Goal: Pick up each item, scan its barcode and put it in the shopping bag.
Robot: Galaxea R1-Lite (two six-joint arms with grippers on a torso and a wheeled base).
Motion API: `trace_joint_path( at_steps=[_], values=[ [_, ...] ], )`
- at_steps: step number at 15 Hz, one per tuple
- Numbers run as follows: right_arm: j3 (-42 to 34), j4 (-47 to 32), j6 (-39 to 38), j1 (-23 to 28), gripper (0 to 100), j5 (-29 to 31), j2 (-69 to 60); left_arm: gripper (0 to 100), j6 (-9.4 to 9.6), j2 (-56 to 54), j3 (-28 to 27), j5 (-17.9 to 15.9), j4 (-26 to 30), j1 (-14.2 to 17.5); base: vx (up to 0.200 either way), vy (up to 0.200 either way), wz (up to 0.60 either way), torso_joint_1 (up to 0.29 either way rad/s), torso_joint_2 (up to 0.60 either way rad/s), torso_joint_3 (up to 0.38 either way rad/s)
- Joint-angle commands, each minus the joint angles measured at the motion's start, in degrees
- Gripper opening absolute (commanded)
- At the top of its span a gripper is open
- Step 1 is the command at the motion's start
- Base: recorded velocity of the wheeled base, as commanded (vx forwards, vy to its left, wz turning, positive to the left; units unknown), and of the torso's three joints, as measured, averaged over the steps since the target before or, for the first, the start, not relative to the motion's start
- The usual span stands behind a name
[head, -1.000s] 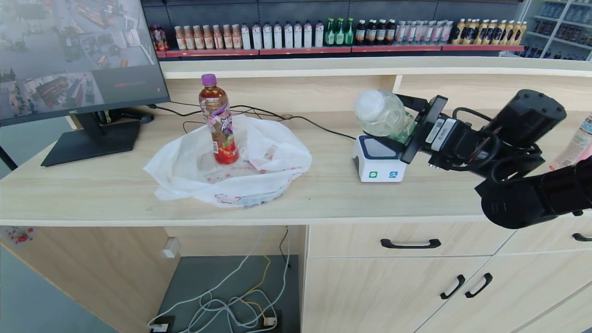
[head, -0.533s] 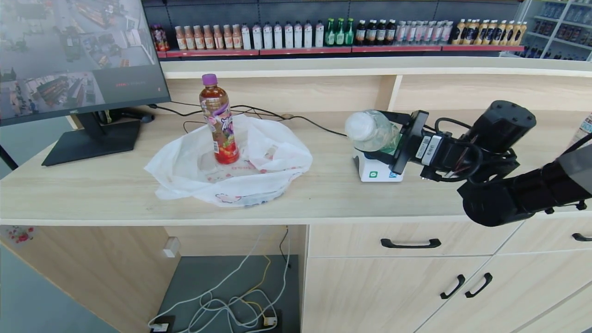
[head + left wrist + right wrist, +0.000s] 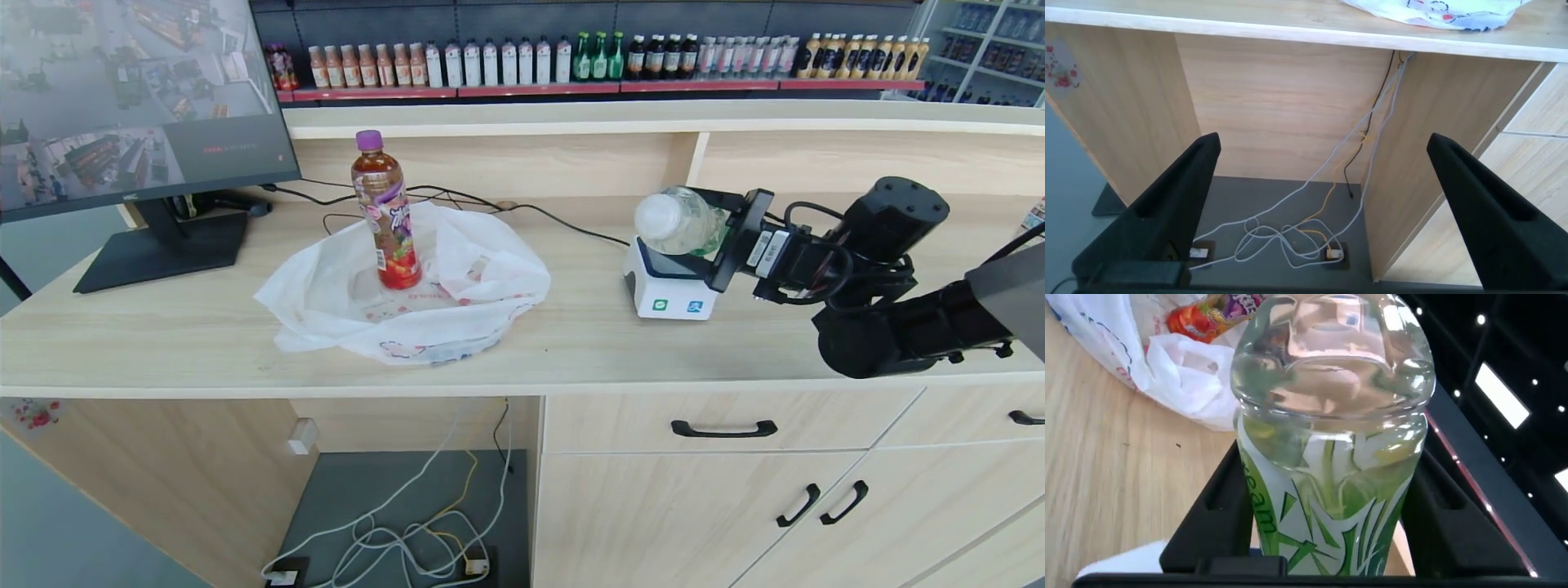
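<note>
Left wrist view looked below the counter (image 3: 1208, 20): the left gripper (image 3: 1323, 204) hung low in front of the space underneath, its two fingers spread wide with nothing between them. In the head view the shopping bag (image 3: 408, 306) lay open and flat on the counter, and a red tea bottle (image 3: 385, 214) stood upright inside it. To the right of the bag, well apart from it, sat the white scanner (image 3: 668, 290). The clear bottle (image 3: 679, 219) was just over the scanner's top face. It lay almost level, its white cap pointing toward the bag and its labelled body clamped between the fingers of the right gripper (image 3: 709, 233). So the bag was to the left of this gripper, roughly along the bottle's long axis. I judge that the scan step was in hand. The right arm, the nearer one, would have to carry the bottle leftward and turn it upright, keeping clear of the tea bottle.
</note>
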State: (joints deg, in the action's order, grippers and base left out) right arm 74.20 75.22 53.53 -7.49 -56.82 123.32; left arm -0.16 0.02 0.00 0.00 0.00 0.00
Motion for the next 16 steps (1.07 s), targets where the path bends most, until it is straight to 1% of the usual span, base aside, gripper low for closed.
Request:
trace_joint_path(
  at_steps=[1, 3, 6, 16],
  values=[
    [0.2, -0.2, -0.1, 0.7, 0, 0.0, 1.1, 100, -0.02, 0.0, 0.0, 0.0, 0.0, 0.0, 0.000, 0.000, 0.00, 0.000, 0.00, 0.000],
    [0.4, -0.2, -0.2, 0.4, 0, 0.1, 1.4, 100, -0.02, 0.0, 0.0, 0.0, 0.0, 0.0, 0.000, 0.000, 0.00, 0.000, 0.00, 0.000],
    [0.9, -0.2, -0.5, -1.9, 0, 0.4, 1.7, 100, -0.02, 0.0, 0.0, 0.0, 0.0, 0.0, 0.000, 0.000, 0.00, 0.000, 0.00, 0.000],
    [-1.3, 0.4, -0.4, -3.2, 0, 0.6, 3.2, 100, -0.02, 0.0, 0.0, 0.0, 0.0, 0.0, 0.000, 0.000, 0.00, 0.000, 0.00, 0.000]
  ],
)
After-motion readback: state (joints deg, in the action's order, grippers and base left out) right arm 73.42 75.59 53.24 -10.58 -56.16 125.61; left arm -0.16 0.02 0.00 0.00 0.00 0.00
